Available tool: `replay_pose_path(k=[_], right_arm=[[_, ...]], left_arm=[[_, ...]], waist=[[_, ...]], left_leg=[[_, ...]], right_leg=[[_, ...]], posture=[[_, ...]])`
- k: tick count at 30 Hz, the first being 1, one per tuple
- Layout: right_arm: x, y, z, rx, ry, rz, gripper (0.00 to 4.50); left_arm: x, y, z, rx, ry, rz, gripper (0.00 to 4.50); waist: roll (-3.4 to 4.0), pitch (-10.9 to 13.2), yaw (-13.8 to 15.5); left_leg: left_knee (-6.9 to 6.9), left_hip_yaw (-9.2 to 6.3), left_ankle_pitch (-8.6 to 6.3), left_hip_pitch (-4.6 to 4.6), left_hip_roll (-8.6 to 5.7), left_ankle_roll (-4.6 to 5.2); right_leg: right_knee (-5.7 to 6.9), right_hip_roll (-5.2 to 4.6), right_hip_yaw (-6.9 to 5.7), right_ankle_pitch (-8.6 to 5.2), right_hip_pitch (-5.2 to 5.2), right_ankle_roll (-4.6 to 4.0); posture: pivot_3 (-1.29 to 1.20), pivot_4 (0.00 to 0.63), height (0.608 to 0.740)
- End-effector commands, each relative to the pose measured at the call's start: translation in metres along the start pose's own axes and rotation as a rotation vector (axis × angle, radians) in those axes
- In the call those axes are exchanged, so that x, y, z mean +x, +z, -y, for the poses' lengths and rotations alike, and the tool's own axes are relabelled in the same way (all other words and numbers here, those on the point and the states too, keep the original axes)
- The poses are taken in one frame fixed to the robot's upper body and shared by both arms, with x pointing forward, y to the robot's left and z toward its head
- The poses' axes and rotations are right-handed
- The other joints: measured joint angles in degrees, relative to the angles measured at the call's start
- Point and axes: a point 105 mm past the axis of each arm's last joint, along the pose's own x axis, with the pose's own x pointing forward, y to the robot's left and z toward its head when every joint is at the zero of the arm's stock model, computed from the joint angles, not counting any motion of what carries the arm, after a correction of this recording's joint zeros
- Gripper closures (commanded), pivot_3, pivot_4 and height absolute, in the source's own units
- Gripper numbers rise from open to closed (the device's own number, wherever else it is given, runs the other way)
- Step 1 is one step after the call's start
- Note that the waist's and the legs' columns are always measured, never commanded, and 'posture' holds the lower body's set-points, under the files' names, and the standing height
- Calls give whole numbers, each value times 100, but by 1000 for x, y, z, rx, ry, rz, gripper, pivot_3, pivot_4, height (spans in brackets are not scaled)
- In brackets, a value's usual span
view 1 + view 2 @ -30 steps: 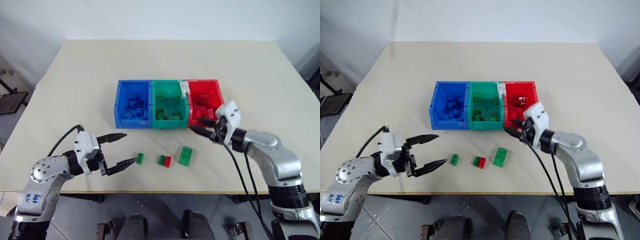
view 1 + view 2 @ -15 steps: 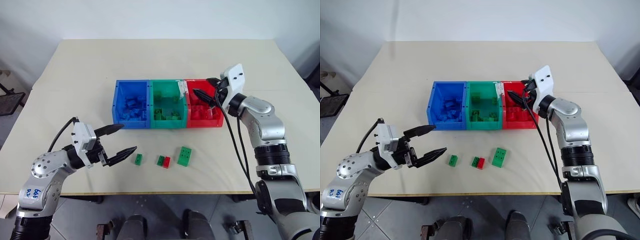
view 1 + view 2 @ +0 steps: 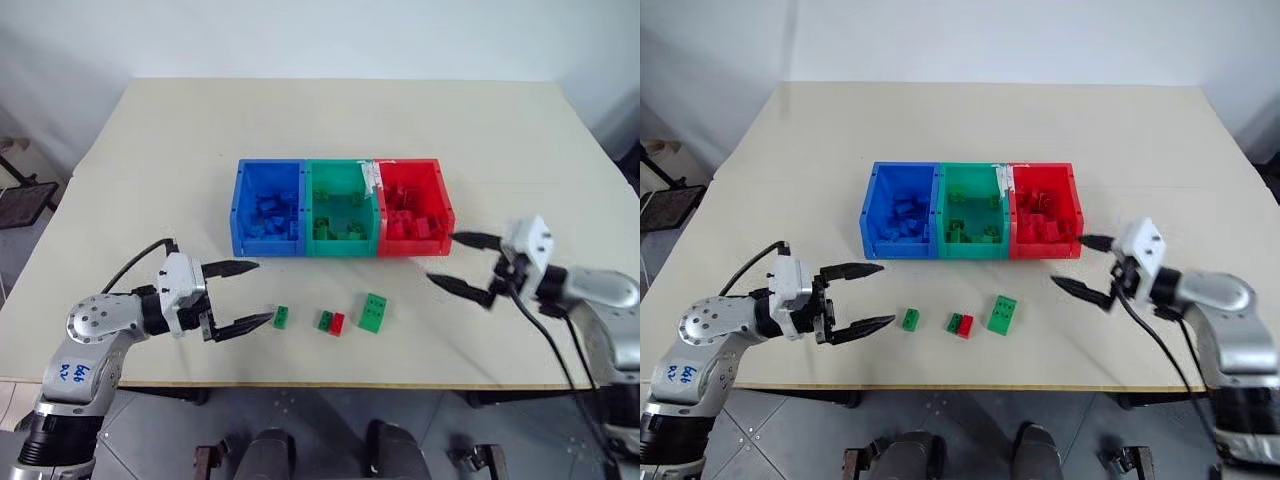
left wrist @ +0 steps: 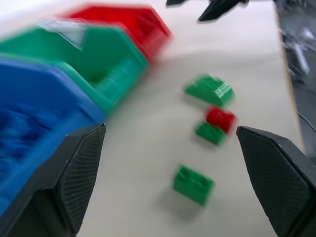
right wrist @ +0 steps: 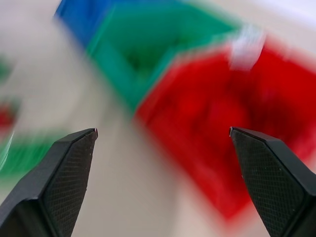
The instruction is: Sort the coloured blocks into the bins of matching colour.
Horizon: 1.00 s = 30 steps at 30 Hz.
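A: So, the left gripper (image 3: pixel 244 295) hangs released beside the small green block (image 3: pixel 282 317); it should straddle it squarely before lifting towards the green bin (image 3: pixel 341 209).

B: Agreed. The right gripper (image 3: pixel 462 265), also spread wide, suits the red-green pair (image 3: pixel 330 321).

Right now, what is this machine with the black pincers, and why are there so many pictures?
It's a robot with two arms. Two pictures come from cameras in its head, looking down at a table. The other two come from small cameras on its wrists, looking out between its pincer fingers. The left gripper and the right gripper are both open and hold nothing. On the table stand a blue bin, a green bin and a red bin, with bricks inside. In front of them lie a small green brick, a green and red pair and a bigger green brick.
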Motion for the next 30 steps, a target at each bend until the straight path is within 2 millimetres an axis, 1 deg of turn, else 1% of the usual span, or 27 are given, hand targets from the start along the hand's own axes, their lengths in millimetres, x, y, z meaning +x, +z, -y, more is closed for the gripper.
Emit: replay_pose_path(k=[1,4,6,8,10,13,14,18,20,22,25,29,30], right_arm=[[-33,0,2,-52,-30,-35,39],[-46,-15,-7,-52,3,-104,39],[-45,-17,-18,-36,62,-108,39],[-39,-16,-29,-35,113,-100,39],[-26,-10,-43,-28,176,-89,39],[9,7,-74,-14,316,-52,39],[20,8,-78,-25,331,-63,39],[47,13,-79,-15,324,-64,39],[65,11,-78,8,317,-80,39],[74,4,-81,22,331,-109,39],[83,-8,-83,72,346,-130,39],[87,-14,-82,84,353,-127,39],[88,-15,-81,79,353,-126,212]], left_arm=[[7,1,6,53,-66,10,0],[10,1,7,61,-94,17,0],[10,0,7,65,-105,11,0],[8,-1,8,62,-111,5,0],[7,-2,8,55,-112,0,0],[1,-5,11,42,-97,-8,0],[-1,-5,11,41,-85,-10,0],[-6,-6,14,30,-66,-15,0],[-11,-5,16,23,-53,-18,0],[-14,-5,18,21,-46,-21,0],[-17,-5,21,6,-53,-21,0],[-16,-4,23,10,-68,-19,0],[-16,-4,23,12,-70,-19,0]], waist=[[0,0,1],[0,0,-14],[0,0,-21],[0,0,-22],[0,0,-24],[0,0,-68],[0,0,-85],[-4,2,-25],[-6,3,-3],[-6,3,31],[-6,3,66],[-6,3,64],[-6,3,59]], left_leg=[[-1,1,0,4,1,0],[-1,4,0,7,3,0],[-1,4,0,8,4,0],[-1,4,0,8,4,0],[-1,3,0,7,4,0],[0,2,0,9,6,0],[-1,0,0,9,9,-1],[4,-7,-2,4,7,-2],[10,-8,-4,0,5,-1],[10,-9,-4,-1,6,-2],[9,-11,-5,-1,6,-3],[10,-9,-6,0,6,-2],[11,-8,-6,0,6,-2]], right_leg=[[1,0,1,0,3,0],[2,1,3,0,3,0],[3,1,3,0,3,0],[2,1,3,0,3,0],[3,0,3,0,3,0],[5,1,3,0,3,0],[6,2,2,0,3,0],[4,1,0,0,3,0],[3,1,-1,0,3,0],[3,1,-1,0,3,0],[4,2,-4,0,2,0],[5,2,-4,0,2,0],[5,2,-4,0,2,0]], posture=[[0,150,740],[0,150,740],[0,150,740],[0,150,740],[0,150,740],[0,150,740],[0,150,740],[0,150,740],[0,150,740],[0,150,740],[0,150,740],[0,150,740],[0,150,740]])
